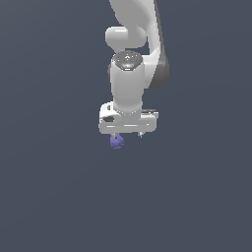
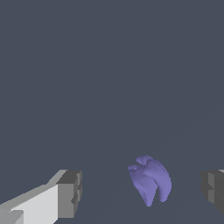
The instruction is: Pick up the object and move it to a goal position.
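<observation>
pincer (image 2: 142, 192) spread wide, one finger (image 2: 214, 188) cut off by frame edge, purple-blue clump (image 2: 150, 179) between them, ungripped

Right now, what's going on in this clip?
A white Franka arm in simulation has its gripper pointed down over a small purple-blue lumpy clump. In the wrist view the clump sits between the two dark fingers, which stand wide apart and touch nothing. It is not centred, sitting closer to one finger. Nothing is grasped yet; no goal marker shows.
</observation>
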{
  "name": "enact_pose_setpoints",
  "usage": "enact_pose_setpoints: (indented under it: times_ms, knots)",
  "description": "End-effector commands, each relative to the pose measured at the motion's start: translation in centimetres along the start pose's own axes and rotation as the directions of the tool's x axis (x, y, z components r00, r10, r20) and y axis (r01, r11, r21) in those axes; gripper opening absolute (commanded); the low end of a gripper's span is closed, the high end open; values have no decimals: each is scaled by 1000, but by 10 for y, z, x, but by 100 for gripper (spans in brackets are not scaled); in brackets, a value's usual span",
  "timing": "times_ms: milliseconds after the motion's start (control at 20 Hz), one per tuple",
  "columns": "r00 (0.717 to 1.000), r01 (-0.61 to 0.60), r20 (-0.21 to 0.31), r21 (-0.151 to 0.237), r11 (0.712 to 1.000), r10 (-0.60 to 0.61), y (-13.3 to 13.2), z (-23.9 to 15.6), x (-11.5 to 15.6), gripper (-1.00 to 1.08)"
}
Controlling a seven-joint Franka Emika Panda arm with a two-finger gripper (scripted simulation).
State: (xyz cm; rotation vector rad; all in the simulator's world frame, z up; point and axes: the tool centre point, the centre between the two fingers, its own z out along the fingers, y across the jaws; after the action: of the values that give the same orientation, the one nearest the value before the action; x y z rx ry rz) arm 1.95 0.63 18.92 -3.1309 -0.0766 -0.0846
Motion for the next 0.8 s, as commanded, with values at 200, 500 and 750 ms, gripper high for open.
enact_pose_setpoints:
  times_ms: [200,500,750]
  knots:
    - [1000,1,-2,-5,1000,-1,2,-3,1,100]
    - [1000,-1,-7,-14,1000,1,4,-11,3,100]
    - [1000,12,-5,-14,1000,-12,5,-8,2,100]
